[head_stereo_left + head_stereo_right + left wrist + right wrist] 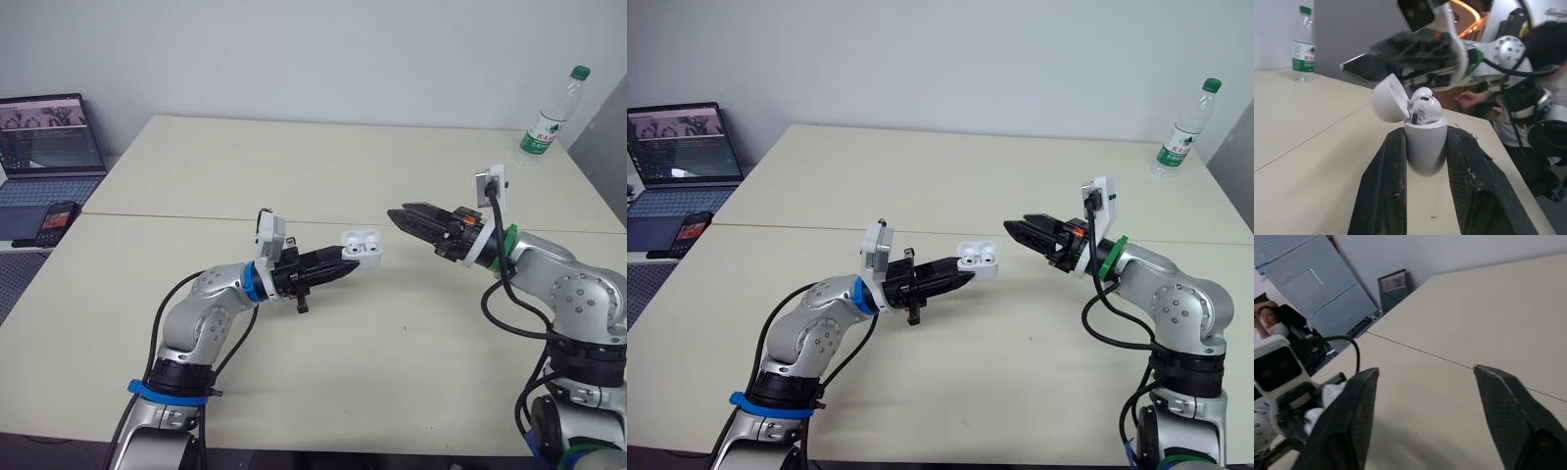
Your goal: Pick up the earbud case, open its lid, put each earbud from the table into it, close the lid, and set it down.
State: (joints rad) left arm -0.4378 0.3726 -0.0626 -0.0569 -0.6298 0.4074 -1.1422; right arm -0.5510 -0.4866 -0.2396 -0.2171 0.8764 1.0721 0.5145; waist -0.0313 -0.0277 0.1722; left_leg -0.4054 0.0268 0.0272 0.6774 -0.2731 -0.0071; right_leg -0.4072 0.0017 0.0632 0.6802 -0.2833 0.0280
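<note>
Now grips the earbud case (361, 244) by its lower body between the two fingers (1382, 186) of the left gripper (345, 260), held over the tabletop (294, 166) near its middle, just on the near side of the seam that crosses it; shows the lid (1388, 98) swung back and open, with both earbuds (1426, 106) seated in the case, white heads up; aims the right gripper (394, 214) at the case from just beside it, apart and not touching, its fingers (1347, 426) spread wide with nothing between them; has a water bottle (552, 116) with a green cap standing upright near the far right corner of the tabletop; off the left edge, on a lower surface, carries an open laptop (49, 147) with a phone (54, 220) lying in front of it; beyond that, catches a seated person (1268, 320) in the right wrist view.
</note>
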